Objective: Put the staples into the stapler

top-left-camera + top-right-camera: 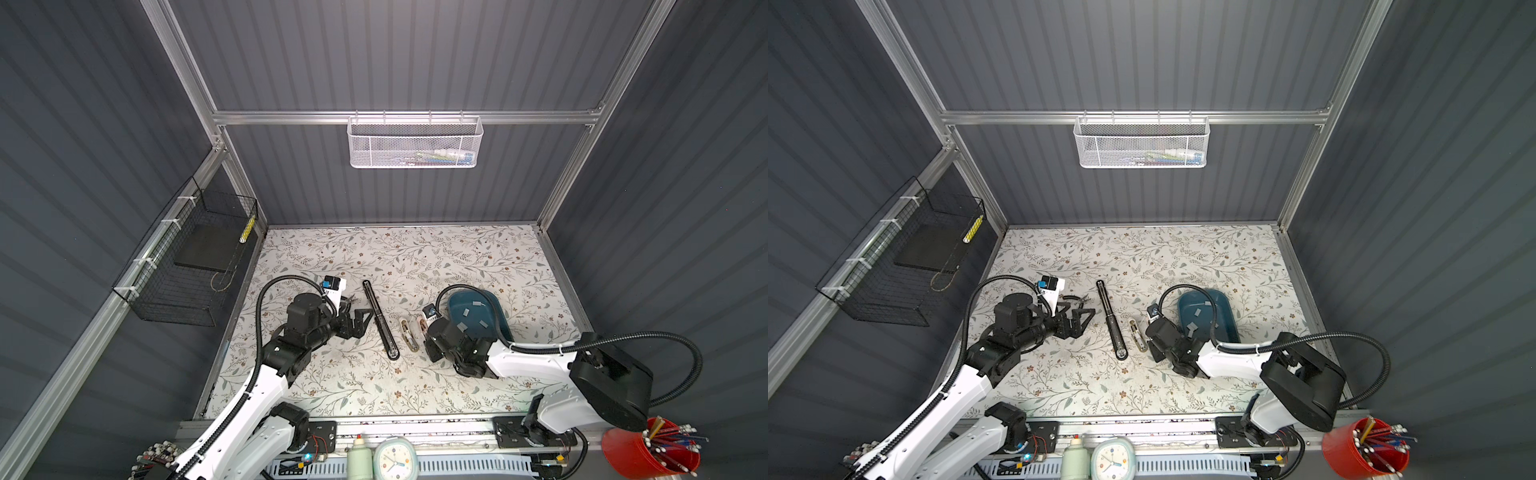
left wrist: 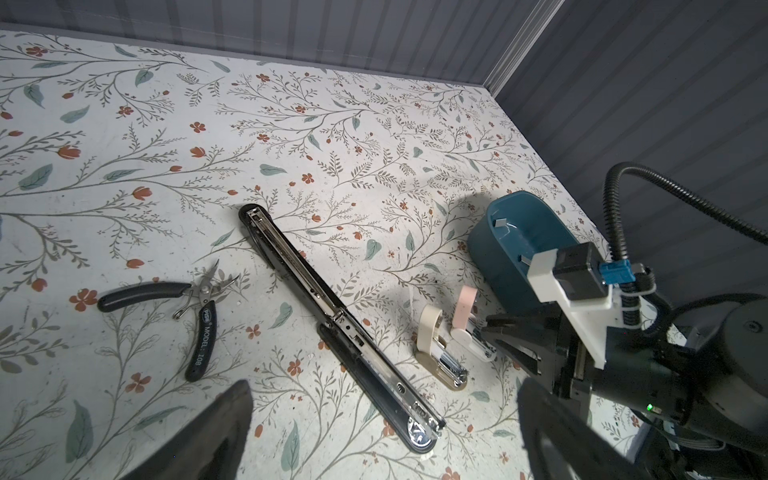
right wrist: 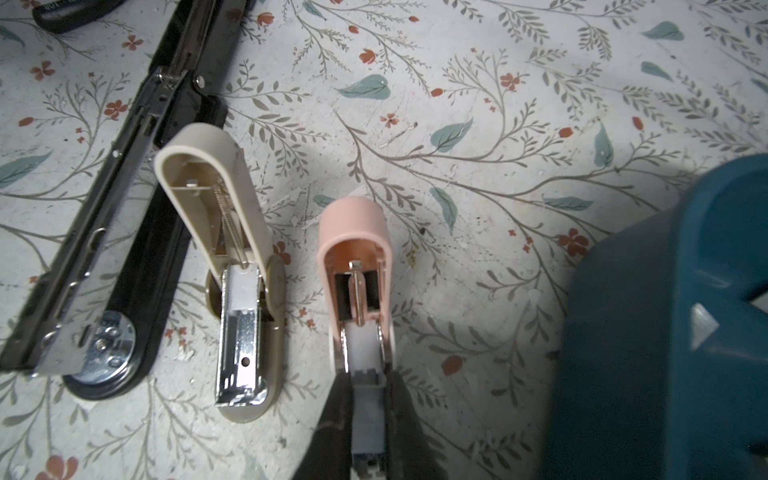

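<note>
In both top views, a floral-print tabletop [image 1: 415, 257] is walled in by dark ribbed panels [image 1: 395, 62]. Near the middle lies a long black stapler [image 1: 380, 320], folded open flat. Just to its right are a small beige stapler [image 1: 409, 336] and a pink stapler [image 1: 423, 322], the pink one partly hidden under the right gripper [image 1: 427, 332]. Behind that arm sits a glossy teal oval tray [image 1: 492, 305]. The staples [image 1: 465, 311], flat grey strips, lie loose in it. The left gripper [image 1: 362, 322] is left of the long black stapler, its claw spread wide, with small pliers [image 1: 352, 298] just beyond.

In the left wrist view, two dark fingers [image 2: 216, 432] stand far apart, gripping nothing. Ahead lie the black-handled pliers [image 2: 183, 307], the long black stapler [image 2: 332, 328] with its chrome rail, and both small staplers with lids raised. Two strips show in the tray [image 2: 494, 253], and the right arm covers its near end.

In the right wrist view, the pink stapler [image 3: 357, 257] is open, lid tipped back, with a thin spring showing inside. The right claw's fingers [image 3: 332, 415] pinch a pale grey staple strip [image 3: 368, 415] lying in line with the stapler's metal channel. The beige stapler [image 3: 237, 257] stands beside it, apart. The tray's blurred wall [image 3: 644, 332] fills one edge.
</note>
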Controlling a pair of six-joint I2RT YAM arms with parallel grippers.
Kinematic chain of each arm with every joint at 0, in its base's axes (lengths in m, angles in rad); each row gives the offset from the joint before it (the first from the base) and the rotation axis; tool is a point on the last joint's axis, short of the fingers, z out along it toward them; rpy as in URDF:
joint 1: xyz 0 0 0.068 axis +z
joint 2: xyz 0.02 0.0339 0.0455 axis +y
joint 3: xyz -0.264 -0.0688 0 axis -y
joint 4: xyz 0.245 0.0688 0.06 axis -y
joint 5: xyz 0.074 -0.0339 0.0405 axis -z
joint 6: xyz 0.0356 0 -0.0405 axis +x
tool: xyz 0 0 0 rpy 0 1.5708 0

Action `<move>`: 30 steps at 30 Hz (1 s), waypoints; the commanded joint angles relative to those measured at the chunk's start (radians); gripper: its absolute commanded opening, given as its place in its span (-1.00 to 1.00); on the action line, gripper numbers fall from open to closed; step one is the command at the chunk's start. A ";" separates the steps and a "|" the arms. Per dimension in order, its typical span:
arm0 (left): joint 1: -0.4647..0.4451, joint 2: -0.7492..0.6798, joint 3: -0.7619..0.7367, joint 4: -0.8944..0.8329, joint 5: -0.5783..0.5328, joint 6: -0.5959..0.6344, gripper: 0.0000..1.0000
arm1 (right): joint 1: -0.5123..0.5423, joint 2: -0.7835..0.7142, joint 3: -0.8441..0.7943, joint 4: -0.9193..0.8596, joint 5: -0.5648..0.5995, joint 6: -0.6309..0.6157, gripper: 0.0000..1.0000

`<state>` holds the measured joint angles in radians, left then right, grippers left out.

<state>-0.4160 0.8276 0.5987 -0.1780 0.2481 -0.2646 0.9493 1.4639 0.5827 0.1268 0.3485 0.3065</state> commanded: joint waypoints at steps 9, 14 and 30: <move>0.002 -0.008 0.007 0.008 0.014 0.015 0.99 | -0.004 0.033 0.002 -0.005 0.044 0.004 -0.98; 0.002 -0.007 0.006 0.009 0.015 0.016 0.99 | -0.005 0.041 0.005 -0.003 0.016 0.005 -0.99; 0.002 -0.018 0.004 0.005 0.017 0.015 0.99 | 0.000 0.030 0.001 0.015 -0.034 0.043 -1.00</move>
<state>-0.4160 0.8268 0.5987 -0.1780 0.2481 -0.2646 0.9489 1.4929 0.5827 0.1425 0.3138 0.3309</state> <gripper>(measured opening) 0.994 0.136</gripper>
